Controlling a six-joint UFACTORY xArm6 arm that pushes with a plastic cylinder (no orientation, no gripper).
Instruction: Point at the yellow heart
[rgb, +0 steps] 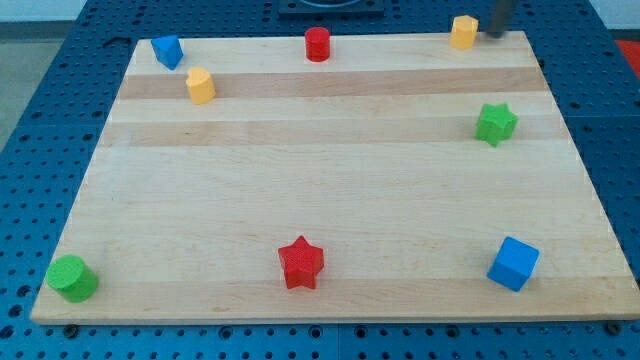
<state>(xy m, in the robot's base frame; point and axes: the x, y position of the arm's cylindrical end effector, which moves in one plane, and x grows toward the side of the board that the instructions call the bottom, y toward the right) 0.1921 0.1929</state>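
Observation:
Two yellow blocks lie on the wooden board (330, 190). One yellow block (463, 31) sits at the view's top right edge, and the other yellow block (200, 86) sits at the upper left. I cannot make out which of them is the heart. My dark rod comes in at the view's top right, and my tip (491, 36) stands just right of the top right yellow block, close to it. I cannot tell whether it touches.
A blue block (167, 50) lies at top left and a red cylinder (317, 44) at top centre. A green star (495, 123) lies at the right. Along the bottom are a green cylinder (72, 278), a red star (301, 262) and a blue cube (513, 263).

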